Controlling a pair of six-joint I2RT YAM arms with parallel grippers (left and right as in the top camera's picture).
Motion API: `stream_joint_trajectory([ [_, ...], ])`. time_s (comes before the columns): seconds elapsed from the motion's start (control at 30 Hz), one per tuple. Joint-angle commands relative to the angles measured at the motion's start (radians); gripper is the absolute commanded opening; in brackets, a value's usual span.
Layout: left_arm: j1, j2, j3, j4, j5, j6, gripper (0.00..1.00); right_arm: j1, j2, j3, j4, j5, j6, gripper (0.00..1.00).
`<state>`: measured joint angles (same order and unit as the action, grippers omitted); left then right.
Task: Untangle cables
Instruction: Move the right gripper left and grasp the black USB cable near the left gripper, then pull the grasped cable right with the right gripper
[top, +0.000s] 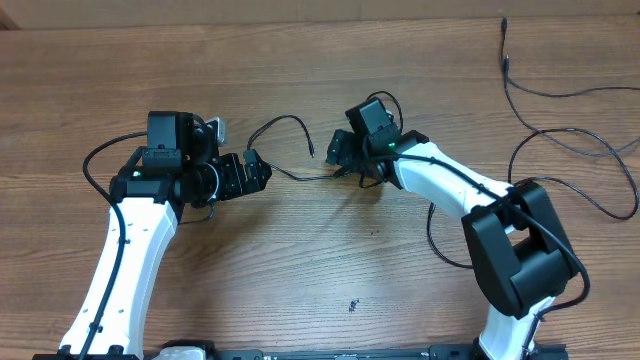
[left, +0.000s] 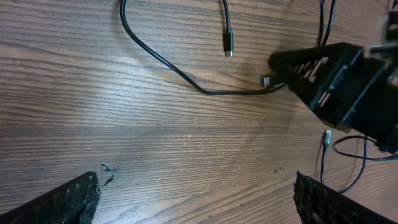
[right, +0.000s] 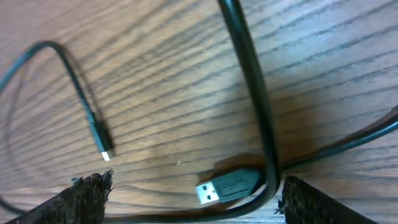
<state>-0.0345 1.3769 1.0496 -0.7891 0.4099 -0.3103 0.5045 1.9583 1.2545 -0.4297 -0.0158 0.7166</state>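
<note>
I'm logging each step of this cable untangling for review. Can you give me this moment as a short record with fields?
left gripper: open, nothing between its fingers
right gripper: open, USB plug between its fingers, not clamped
short cable: loops on the table between the two grippers
small plug: lying free on the wood
crossing: a strand crosses the cord just behind the USB plug
other cables: loose at the far right, no gripper near them
</note>
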Motion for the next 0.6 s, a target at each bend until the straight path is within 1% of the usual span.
stream_joint_trajectory([
  [0.0, 0.002, 0.003, 0.006, 0.001, -0.002, 0.019, 1.00, 0.002, 0.041, -0.005, 0.008, 0.026, -0.014, 0.88],
  [0.27, 0.002, 0.003, 0.006, 0.001, -0.002, 0.019, 1.00, 0.002, 0.071, -0.005, 0.040, 0.022, -0.014, 0.81],
  [0.33, 0.002, 0.003, 0.006, 0.001, -0.002, 0.019, 1.00, 0.002, 0.071, -0.005, 0.041, 0.021, -0.014, 0.77],
  [0.43, 0.002, 0.003, 0.006, 0.001, -0.002, 0.019, 1.00, 0.003, 0.071, -0.005, 0.037, 0.010, -0.014, 0.63],
  [0.5, 0.002, 0.003, 0.006, 0.001, -0.002, 0.019, 1.00, 0.005, 0.071, -0.005, 0.032, 0.011, -0.014, 0.49],
  [0.57, 0.002, 0.003, 0.006, 0.001, -0.002, 0.019, 1.00, 0.008, 0.071, -0.005, 0.025, 0.010, -0.014, 0.37],
])
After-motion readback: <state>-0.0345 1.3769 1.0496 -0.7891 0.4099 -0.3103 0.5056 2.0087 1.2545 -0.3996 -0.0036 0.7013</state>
